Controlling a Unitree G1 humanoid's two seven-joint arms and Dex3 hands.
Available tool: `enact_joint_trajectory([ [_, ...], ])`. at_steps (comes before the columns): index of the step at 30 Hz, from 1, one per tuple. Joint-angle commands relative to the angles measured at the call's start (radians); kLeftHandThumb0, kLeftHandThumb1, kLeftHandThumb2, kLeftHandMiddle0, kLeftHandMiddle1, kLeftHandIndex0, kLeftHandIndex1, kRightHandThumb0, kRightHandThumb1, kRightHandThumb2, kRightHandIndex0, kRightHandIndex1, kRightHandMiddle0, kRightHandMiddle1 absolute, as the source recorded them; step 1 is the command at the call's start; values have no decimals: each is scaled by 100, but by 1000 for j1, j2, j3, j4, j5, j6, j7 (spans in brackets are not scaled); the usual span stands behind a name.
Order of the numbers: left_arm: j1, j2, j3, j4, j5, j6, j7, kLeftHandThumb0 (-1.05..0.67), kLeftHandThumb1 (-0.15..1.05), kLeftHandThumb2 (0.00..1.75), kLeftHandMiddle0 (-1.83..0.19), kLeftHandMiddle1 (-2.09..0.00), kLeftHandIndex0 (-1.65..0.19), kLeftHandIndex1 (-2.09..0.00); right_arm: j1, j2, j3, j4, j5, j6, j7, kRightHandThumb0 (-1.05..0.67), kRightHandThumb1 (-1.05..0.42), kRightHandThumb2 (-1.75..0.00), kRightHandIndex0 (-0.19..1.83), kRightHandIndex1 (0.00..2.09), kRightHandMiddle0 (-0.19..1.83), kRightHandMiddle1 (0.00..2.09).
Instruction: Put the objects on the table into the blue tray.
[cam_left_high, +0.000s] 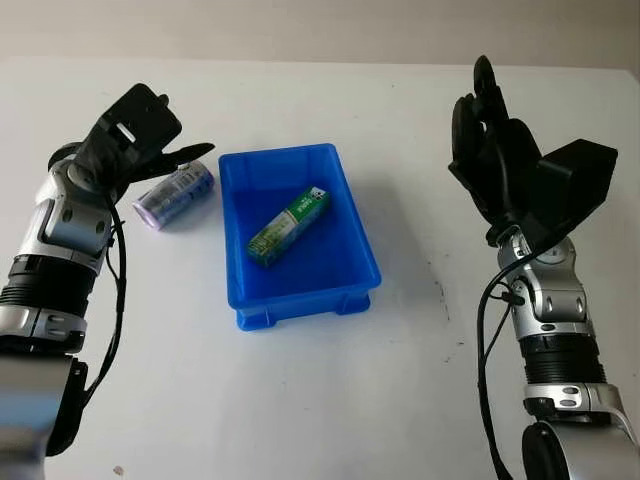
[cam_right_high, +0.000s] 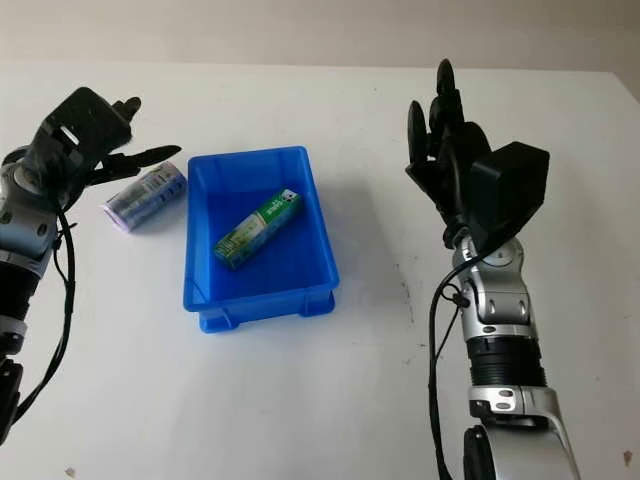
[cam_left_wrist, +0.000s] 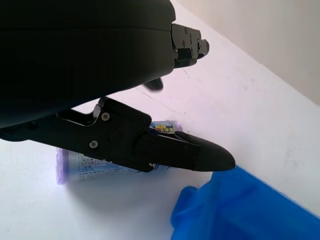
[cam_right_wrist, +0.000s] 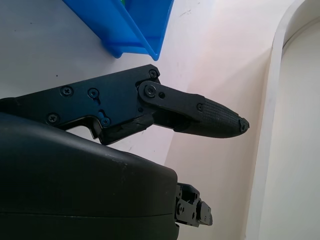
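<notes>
Bare table (cam_left_high: 330, 400) lies open around the blue tray (cam_left_high: 352, 210), except the can (cam_left_high: 175, 194) just beside its left wall.

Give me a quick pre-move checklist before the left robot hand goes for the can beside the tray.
1. Purple-and-white cylindrical can lies on its side on the white table, outside the tray: ok.
2. Left robot hand open above the can: ok.
3. Contact with the can: cannot tell.
4. Blue plastic tray has room beside the green rectangular box: ok.
5. Right robot hand open, raised away from the tray: ok.
</notes>
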Motion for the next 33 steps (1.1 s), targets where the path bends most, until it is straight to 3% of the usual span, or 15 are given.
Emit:
enact_joint_trajectory([
  [1, -23, 25, -21, 13, 23, -15, -8, -79, 105, 22, 16, -201, -14, -13, 6, 4, -13, -4, 5, -1, 0, -67, -105, -66, -19, 0, -19, 0],
  [2, -24, 26, -37, 11, 45, 4, -7, -80, 105, 22, 18, -193, -14, -13, 7, 3, -15, -4, 5, -1, 1, -68, -105, -66, -19, 0, -19, 0],
  [3, -24, 26, -47, 9, 61, 18, -7, -84, 105, 23, 19, -165, -9, -11, 7, 2, -17, -4, 5, -1, 2, -68, -105, -67, -19, 0, -19, 0],
  [5, -24, 23, -62, 5, 90, 48, -2, -87, 105, 23, 19, -151, -4, -8, 5, 5, -20, -10, 6, 3, -2, -68, -105, -67, -19, 0, -19, 0],
  [9, -9, 18, -85, -12, 140, 75, 21, -90, 105, 26, 19, -202, 1, -6, 1, 15, -28, -14, 14, 4, -5, -68, -105, -68, -19, 0, -19, 0],
  [19, 36, 32, -112, -54, 221, 77, 45, -85, 105, 31, 17, -209, -2, -7, 5, 14, -30, -12, 15, -12, 6, -66, -105, -69, -19, 0, -19, 0],
  [20, 36, 34, -120, -52, 236, 80, 49, -85, 105, 31, 18, -187, 0, -7, 4, 15, -31, -12, 15, -11, 7, -66, -105, -69, -19, 0, -19, 0],
  [21, 35, 35, -125, -52, 248, 82, 51, -86, 105, 30, 19, -135, 3, -8, 4, 15, -32, -12, 16, -10, 7, -67, -105, -69, -19, 0, -19, 0],
  [23, 30, 45, -149, -42, 281, 69, 48, -83, 105, 30, 12, -58, 4, -9, 4, 16, -32, -13, 15, -9, 6, -67, -105, -69, -19, 0, -19, 0],
  [25, 27, 49, -162, -33, 299, 63, 45, -82, 105, 29, 4, -19, 4, -8, 4, 18, -34, -13, 18, -10, 5, -67, -105, -69, -19, 0, -19, 0],
  [28, 25, 50, -180, -34, 326, 68, 34, -82, 105, 27, 2, -9, 7, -6, 4, 18, -36, -19, 22, -8, 6, -67, -105, -68, -19, 0, -19, 0],
  [33, 31, 64, -192, -32, 335, 46, 10, -81, 105, 22, -8, -11, 3, -8, 9, 17, -38, -27, 27, -12, 9, -66, -105, -68, -19, 0, -19, 0],
])
